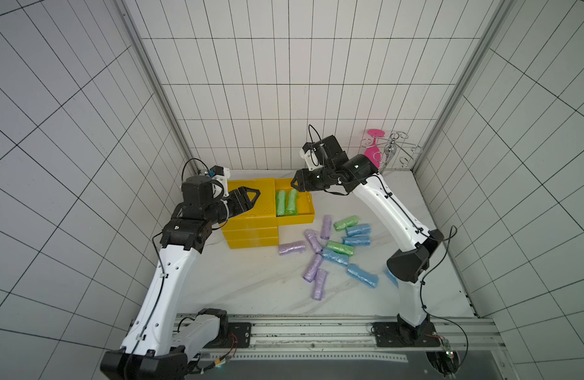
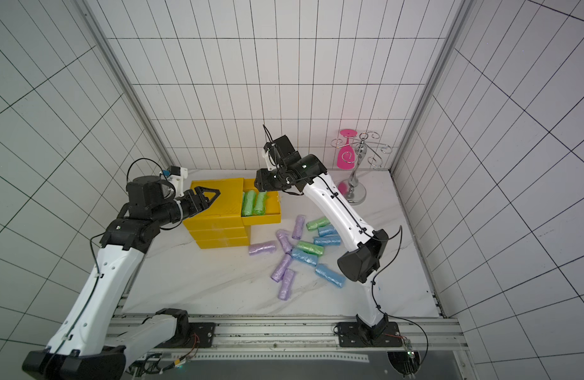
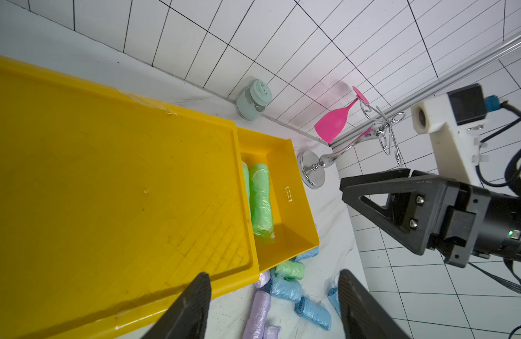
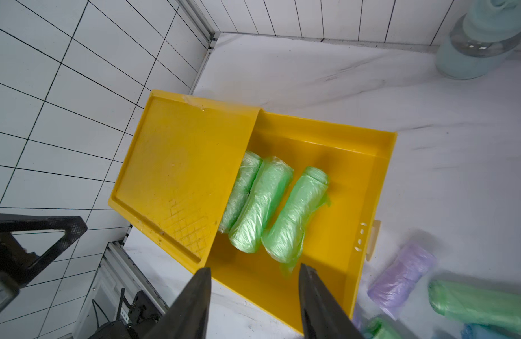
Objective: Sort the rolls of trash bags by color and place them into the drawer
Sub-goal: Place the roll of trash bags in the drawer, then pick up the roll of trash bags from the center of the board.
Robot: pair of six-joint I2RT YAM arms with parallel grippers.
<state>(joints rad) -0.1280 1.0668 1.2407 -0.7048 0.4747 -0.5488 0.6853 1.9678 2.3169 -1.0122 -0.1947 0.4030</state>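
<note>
The right pincer [image 4: 254,271], released and empty, hung over the pulled-out yellow plastic drawer [image 4: 381,176] holding three crinkled light-green trash-bag rolls [image 4: 294,214] grouped together, while blue, lilac and green rolls [image 1: 335,257] lay scattered on the white marble worktop [image 1: 251,286], the left pincer [image 3: 274,277] likewise released.

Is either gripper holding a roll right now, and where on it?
Nothing is held. Both the right gripper, above the yellow plastic drawer holding three light green crinkled rolls, and the left gripper are open and empty.

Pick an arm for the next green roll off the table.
Right. Its open fingers hover above the drawer, nearest the loose green rolls; left fingers sit over the cabinet top, farther off.
</note>
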